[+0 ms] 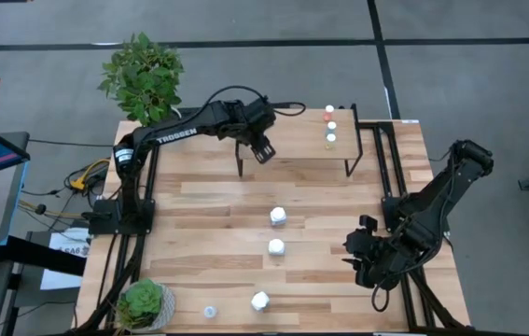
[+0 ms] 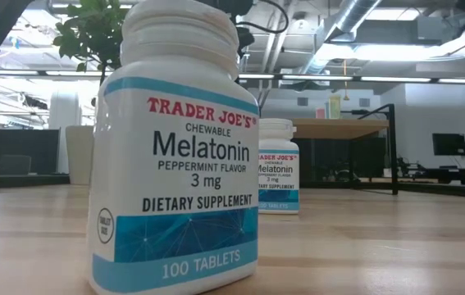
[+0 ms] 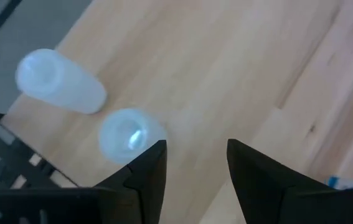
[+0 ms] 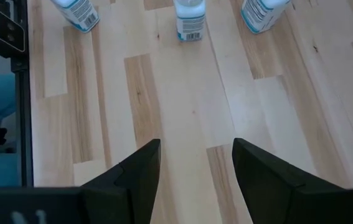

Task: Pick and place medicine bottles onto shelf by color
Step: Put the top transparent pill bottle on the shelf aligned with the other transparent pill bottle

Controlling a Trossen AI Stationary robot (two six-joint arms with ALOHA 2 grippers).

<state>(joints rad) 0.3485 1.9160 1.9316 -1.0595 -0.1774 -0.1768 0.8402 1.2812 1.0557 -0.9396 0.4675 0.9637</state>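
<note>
The left hand (image 1: 262, 147) hangs over the left end of the shelf (image 1: 292, 140), fingers spread and holding nothing. In the left wrist view you see two pale bluish bottles (image 3: 61, 82) standing on the shelf board just beyond the fingertips (image 3: 154, 155), the nearer one (image 3: 126, 135) just beside one fingertip but not between the two. Read this as the end of a placing step: the pale group sits at the shelf's left end, and three small white-capped bottles (image 1: 330, 123) stand in a row at its right end.

The right hand (image 1: 365, 257) waits over the near right part of the tabletop (image 1: 208, 205), fingers spread and empty, facing the row of white bottles.

Three chunky white bottles (image 1: 276, 247) stand in a line down the middle of the tabletop, and one small pale bottle (image 1: 210, 311) stands near the front edge beside a potted plant (image 1: 143, 303).

Next move, as a judgement: lift the left hand straight up clear of the two pale bottles, avoiding the nearer one, then bring either hand to a bottle on the tabletop.
</note>
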